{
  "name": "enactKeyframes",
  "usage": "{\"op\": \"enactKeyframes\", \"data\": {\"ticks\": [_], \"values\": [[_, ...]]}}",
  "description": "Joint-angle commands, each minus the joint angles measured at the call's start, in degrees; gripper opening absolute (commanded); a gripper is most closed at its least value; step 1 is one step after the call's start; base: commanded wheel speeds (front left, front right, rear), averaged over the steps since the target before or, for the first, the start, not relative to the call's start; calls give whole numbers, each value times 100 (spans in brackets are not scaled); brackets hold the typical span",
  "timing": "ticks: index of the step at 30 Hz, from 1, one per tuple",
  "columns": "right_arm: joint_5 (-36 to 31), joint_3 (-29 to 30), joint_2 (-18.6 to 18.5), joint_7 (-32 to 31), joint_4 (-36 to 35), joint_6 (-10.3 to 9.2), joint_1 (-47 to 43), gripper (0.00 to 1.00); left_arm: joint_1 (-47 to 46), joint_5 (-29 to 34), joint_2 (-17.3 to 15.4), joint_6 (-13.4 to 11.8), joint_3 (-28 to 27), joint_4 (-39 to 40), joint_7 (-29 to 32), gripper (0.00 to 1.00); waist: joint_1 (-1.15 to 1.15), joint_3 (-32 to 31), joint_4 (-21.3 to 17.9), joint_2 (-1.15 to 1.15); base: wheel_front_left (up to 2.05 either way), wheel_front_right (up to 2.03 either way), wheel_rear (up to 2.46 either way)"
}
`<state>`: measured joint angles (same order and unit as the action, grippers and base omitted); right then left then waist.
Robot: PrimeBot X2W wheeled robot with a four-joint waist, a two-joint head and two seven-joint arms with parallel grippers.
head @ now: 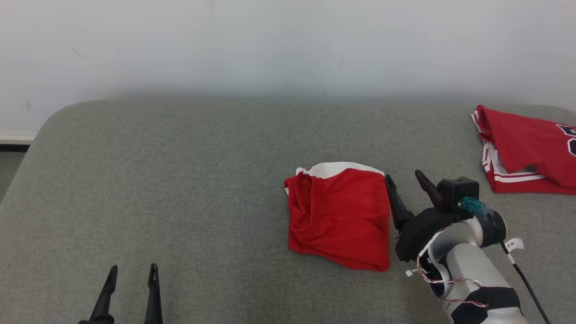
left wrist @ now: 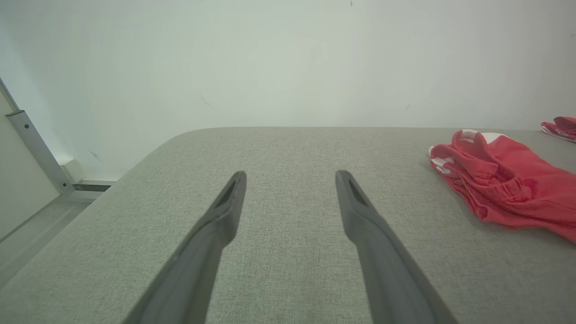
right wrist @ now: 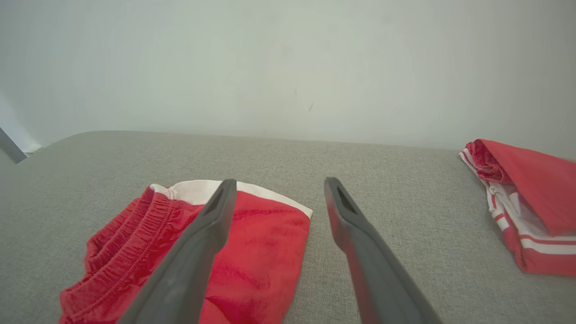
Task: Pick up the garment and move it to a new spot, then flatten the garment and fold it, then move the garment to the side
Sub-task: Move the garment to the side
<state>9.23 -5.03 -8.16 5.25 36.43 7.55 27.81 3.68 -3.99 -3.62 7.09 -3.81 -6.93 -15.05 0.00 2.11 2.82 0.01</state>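
Note:
A folded red garment with a white band (head: pixel 339 216) lies on the grey padded table (head: pixel 180 180), right of the middle. It also shows in the left wrist view (left wrist: pixel 499 184) and the right wrist view (right wrist: pixel 216 252). My right gripper (head: pixel 404 180) stands open at the garment's right edge, its left finger over that edge and its right finger over bare table, holding nothing. In the right wrist view (right wrist: pixel 275 189) the same spread shows. At the lower left my left gripper (head: pixel 133 269) is open and empty, far from the garment, above bare table (left wrist: pixel 290 177).
A second red folded garment with white stripes and dark lettering (head: pixel 526 150) lies at the table's far right edge, and appears as well in the right wrist view (right wrist: pixel 526 202). A pale wall (head: pixel 288 45) runs behind the table. The table's left corner is rounded.

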Motion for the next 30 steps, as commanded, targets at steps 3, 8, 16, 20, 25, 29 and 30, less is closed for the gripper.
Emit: {"op": "enactKeyframes", "data": {"ticks": [3, 8, 16, 20, 25, 29, 30], "values": [[-60, 57, 3, -58, 508, -16, 270, 100, -119, -72, 11, 17, -11, -29, -17, 100, 0, 183, 119, -1, 0, 0, 0], [-119, 171, 70, 12, 1235, -16, 604, 100, -222, -68, 14, 23, -11, -3, -17, 100, 0, 374, 150, -1, 0, 0, 0], [-195, 337, 220, 172, 2330, -17, 991, 100, -468, -41, -1, 35, 35, -63, -17, 100, 0, 620, 191, -1, 0, 0, 0], [-225, 311, 324, 296, 2717, -16, 1004, 100, -542, -54, -16, 40, 28, -107, -16, 100, 0, 644, 185, -1, 0, 0, 0], [-104, 131, 448, 362, 2992, -16, 970, 92, -561, -56, -10, 42, -1, -121, -17, 100, 0, 671, 147, -1, 0, 0, 0], [115, -103, 523, 391, 3125, -16, 1010, 0, -598, -51, 3, 44, 13, -130, -16, 100, 0, 721, 136, -1, 0, 0, 0], [148, -156, 524, 436, 3134, -16, 1037, 0, -619, -50, 6, 36, 19, -136, -17, 100, 0, 735, 138, -1, 0, 0, 0]]}}
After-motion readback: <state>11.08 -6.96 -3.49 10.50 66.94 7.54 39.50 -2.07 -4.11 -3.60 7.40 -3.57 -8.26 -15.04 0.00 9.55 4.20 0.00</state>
